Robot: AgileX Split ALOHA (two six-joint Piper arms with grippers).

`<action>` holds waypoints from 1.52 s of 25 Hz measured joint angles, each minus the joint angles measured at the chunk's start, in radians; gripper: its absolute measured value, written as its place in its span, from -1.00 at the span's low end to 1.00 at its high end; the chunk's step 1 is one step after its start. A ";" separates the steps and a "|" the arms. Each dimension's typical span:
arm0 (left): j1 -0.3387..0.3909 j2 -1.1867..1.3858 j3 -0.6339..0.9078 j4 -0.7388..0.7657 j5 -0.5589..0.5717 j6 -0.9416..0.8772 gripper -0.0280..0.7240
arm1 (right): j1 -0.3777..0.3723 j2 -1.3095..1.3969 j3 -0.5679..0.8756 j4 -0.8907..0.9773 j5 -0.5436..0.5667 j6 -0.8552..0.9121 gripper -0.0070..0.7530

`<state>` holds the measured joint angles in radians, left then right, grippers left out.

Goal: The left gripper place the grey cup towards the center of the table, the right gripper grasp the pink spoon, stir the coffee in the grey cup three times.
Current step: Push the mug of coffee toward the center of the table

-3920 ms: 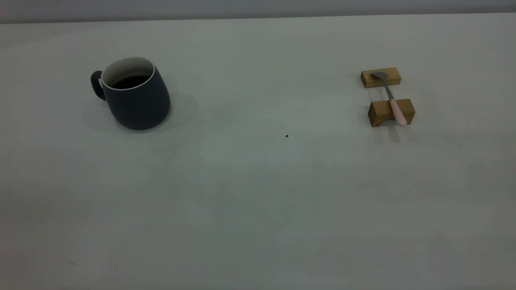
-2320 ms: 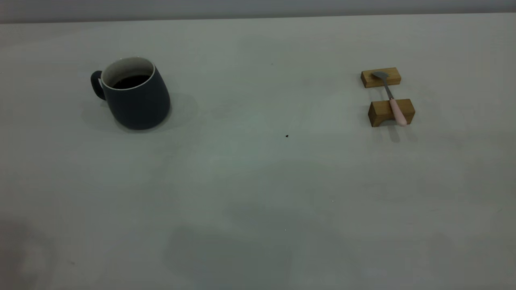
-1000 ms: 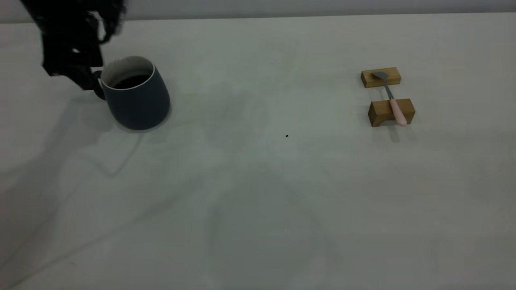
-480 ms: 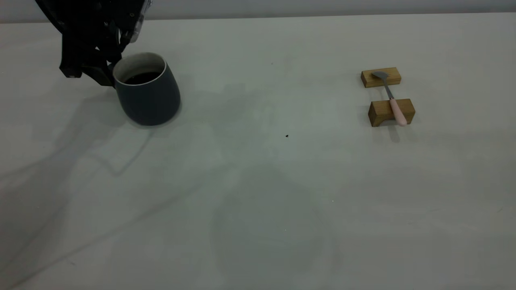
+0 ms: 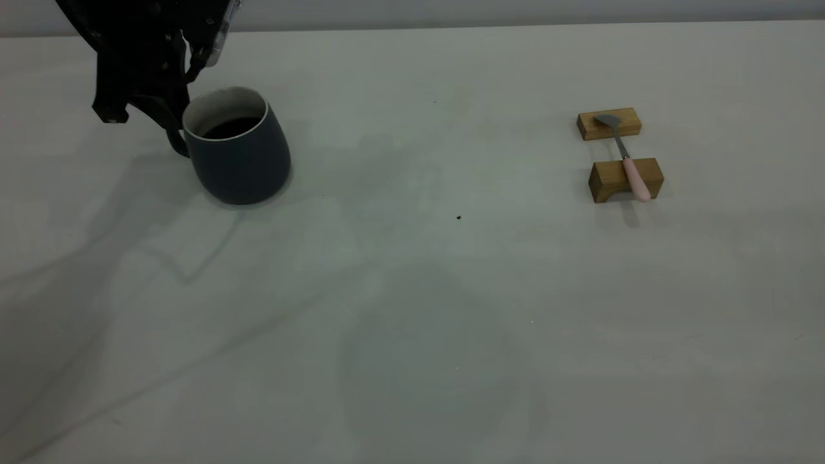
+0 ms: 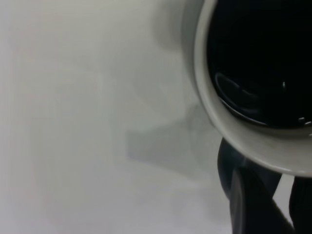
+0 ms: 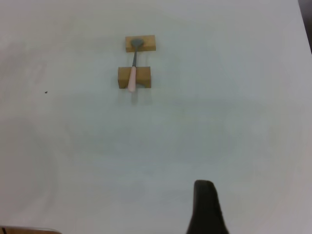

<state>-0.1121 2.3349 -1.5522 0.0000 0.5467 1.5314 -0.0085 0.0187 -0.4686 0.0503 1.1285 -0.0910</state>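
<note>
While the dark slate-grey rounded ceramic cup (image 5: 237, 149) sits at the left part of the pale grey-white table (image 5: 412, 290), well short of the middle, the relation that governs the coming move is set by its loop handle: the handle points away from the table's centre, toward the left arm, and it is there that the black-fingered left gripper (image 5: 173, 129) is placed. Seen from the left wrist, a dark finger (image 6: 253, 204) lies against the handle just below the cup's thin white rim, with the nearly black coffee (image 6: 258, 63) close above it. The handle appears to be clenched between the fingers, though the second finger is only partly visible at the picture's edge, so the grasp is judged rather than plainly seen. The cup is upright, its base on or almost on the table. The centre lies to the cup's right in the exterior view, so the carry is judged to run that way, past the small dark speck (image 5: 458, 218).

Farther out, the slim spoon with a grey metal bowl and pale pink handle (image 5: 625, 159) is bridged across two tan wooden blocks (image 5: 624, 179), its long axis running from far to near, pink end nearer the camera — well apart from the cup. The right arm is clearly the nearer to it; of the right gripper only one tapered black finger (image 7: 205, 207) is seen, well back from the spoon, and the gripper is open.
</note>
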 joint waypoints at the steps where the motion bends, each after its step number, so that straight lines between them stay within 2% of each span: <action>1: 0.000 0.000 0.000 0.000 0.000 0.000 -0.26 | 0.000 0.000 0.000 0.000 0.000 0.000 0.56; 5: 0.000 0.000 0.000 0.012 0.000 0.001 -0.16 | 0.000 0.000 0.000 0.000 0.000 0.000 0.56; 13: -0.001 0.005 0.000 0.035 -0.001 0.034 0.41 | 0.000 0.000 0.000 0.000 0.000 0.000 0.56; 22: -0.001 0.042 0.000 0.035 -0.046 0.053 0.49 | 0.000 0.000 0.000 0.000 0.000 0.000 0.56; 24: -0.001 0.052 0.000 0.035 -0.046 0.053 0.45 | 0.000 0.000 0.000 0.000 0.000 0.000 0.56; 27: -0.001 0.052 0.000 0.035 -0.046 0.053 0.27 | 0.000 0.000 0.000 0.000 0.000 0.000 0.56; 32: -0.011 0.052 0.000 0.037 -0.041 0.053 -0.34 | 0.000 0.000 0.000 0.000 0.000 0.000 0.56; 33: -0.016 0.052 0.000 0.036 -0.038 0.053 -0.39 | 0.000 0.000 0.000 0.000 0.000 0.000 0.56; 38: -0.058 0.052 0.000 0.036 -0.035 0.052 -0.39 | 0.000 0.000 0.000 0.000 0.000 0.000 0.56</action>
<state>-0.1700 2.3870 -1.5522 0.0356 0.5115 1.5834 -0.0085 0.0187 -0.4686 0.0503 1.1285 -0.0910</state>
